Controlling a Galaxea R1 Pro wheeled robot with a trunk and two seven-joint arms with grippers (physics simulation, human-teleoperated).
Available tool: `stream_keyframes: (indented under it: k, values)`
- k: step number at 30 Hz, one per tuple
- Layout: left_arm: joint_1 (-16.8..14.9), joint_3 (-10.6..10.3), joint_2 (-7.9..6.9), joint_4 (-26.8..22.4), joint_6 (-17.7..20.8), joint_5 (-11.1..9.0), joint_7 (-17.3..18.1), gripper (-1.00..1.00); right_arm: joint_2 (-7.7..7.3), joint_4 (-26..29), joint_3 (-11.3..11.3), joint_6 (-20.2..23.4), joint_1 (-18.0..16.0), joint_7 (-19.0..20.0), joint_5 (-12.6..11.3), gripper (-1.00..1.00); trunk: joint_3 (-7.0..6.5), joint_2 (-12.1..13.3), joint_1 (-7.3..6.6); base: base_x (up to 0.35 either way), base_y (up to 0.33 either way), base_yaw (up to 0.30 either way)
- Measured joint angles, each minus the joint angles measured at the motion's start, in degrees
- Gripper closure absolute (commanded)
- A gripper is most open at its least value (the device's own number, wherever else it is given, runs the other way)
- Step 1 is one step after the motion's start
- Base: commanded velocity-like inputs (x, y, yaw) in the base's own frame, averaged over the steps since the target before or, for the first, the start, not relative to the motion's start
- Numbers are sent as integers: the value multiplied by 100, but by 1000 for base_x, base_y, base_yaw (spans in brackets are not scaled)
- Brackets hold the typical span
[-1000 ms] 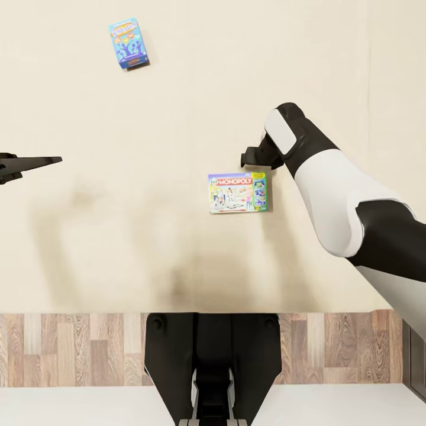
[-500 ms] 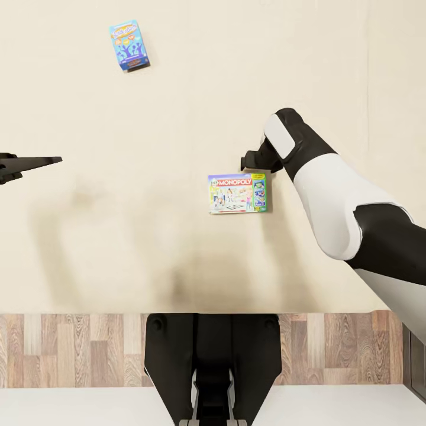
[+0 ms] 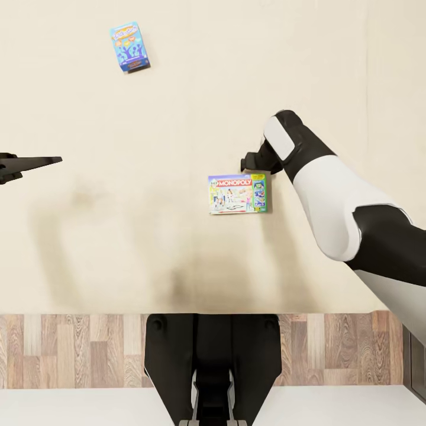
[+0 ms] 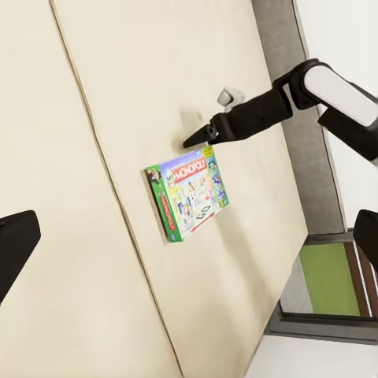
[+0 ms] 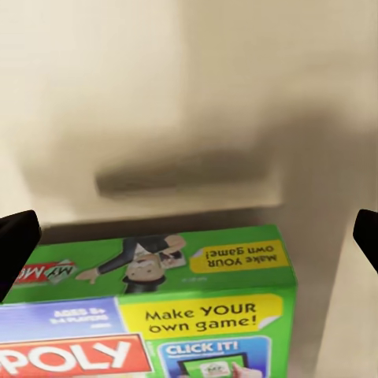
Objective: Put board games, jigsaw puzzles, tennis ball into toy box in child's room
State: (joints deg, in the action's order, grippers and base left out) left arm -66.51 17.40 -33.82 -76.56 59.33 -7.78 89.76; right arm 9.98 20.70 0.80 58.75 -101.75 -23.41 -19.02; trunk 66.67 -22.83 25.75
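Two board games lie flat on the cream bed [image 3: 177, 100]. The white Monopoly box with green edges [image 3: 238, 193] [image 4: 189, 193] sits mid-bed, and the small teal-blue box [image 3: 129, 46] lies at the far left. My right gripper [image 3: 251, 158] [image 4: 201, 135] hovers just beyond the Monopoly box's far edge. It is open: in the right wrist view its fingertips [image 5: 16, 240] stand wide apart on either side of the box's green end [image 5: 157, 272]. My left gripper [image 3: 35, 161] hangs open over bare mattress at the left, its fingertips [image 4: 14, 244] spread wide.
A seam [image 4: 102, 157] splits the mattress into two parts. The dark grey bed frame [image 4: 311, 157] runs along the right side. Wood-plank floor [image 3: 71, 349] lies between the bed's near edge and my black base [image 3: 213, 355].
My right arm has sunk slightly, bringing its gripper a little closer to the Monopoly box. The left arm and both boxes have not moved.
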Motion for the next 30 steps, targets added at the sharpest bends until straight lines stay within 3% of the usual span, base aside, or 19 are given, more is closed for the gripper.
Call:
stream_keyframes:
  k: [30]
  values:
    - [0,0,0,-4,0,0,0,-100,0,17,-8,14,51,0,-1,-100,-123,0,0,0,0,0]
